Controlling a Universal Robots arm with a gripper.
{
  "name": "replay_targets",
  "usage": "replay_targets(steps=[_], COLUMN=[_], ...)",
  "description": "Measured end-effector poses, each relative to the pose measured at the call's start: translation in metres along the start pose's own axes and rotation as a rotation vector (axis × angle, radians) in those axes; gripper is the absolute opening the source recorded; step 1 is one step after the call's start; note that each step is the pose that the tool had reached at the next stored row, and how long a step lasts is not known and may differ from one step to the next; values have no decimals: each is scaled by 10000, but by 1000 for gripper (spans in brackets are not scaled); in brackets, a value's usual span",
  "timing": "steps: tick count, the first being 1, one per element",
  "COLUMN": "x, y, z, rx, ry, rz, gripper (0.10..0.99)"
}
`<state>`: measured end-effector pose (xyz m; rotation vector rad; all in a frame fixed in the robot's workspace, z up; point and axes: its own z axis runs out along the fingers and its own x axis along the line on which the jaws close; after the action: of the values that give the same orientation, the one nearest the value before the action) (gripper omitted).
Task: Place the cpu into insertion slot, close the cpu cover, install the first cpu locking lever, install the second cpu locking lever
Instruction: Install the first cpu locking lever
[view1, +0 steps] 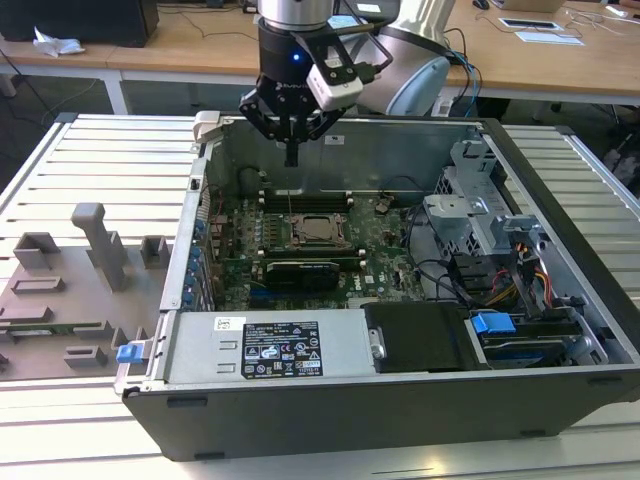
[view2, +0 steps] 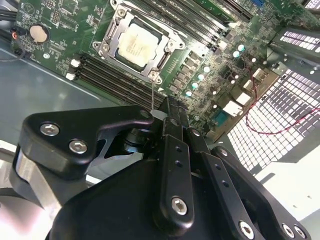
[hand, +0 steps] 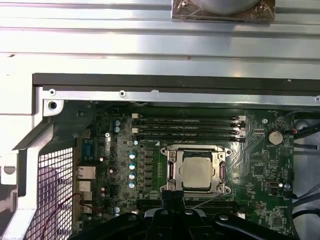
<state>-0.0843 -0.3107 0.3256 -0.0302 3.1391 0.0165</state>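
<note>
The cpu (view2: 136, 44) lies flat in its socket on the green motherboard (view1: 380, 255), with its pale metal top facing up. The cpu cover (view2: 107, 39) is folded down around it as a silvery frame. In the first wrist view the cpu (hand: 196, 170) and cover (hand: 172, 169) look the same. A thin wire locking lever (view2: 152, 95) rises from one socket corner up to my fingertips. My gripper (view1: 291, 158) hangs above the socket (view1: 316, 228) inside the open case, shut on nothing; the black fingers (view2: 172, 125) are pressed together. The gripper (hand: 172, 200) sits well above the socket.
Memory slots (hand: 187, 127) run along both sides of the socket. The case walls (view1: 350, 150) surround the board. A drive cage (view1: 480, 215) with cables stands at the exterior view's right, a power supply (view1: 270, 345) at the front, and a grey fixture tray (view1: 70, 290) at the left.
</note>
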Motion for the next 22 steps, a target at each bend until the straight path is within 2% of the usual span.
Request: replay_targets(steps=[13, 22], x=[27, 30], y=[0, -1], z=[77, 162], rx=[-1, -1], ry=[0, 0], rz=[0, 0], gripper=[106, 106])
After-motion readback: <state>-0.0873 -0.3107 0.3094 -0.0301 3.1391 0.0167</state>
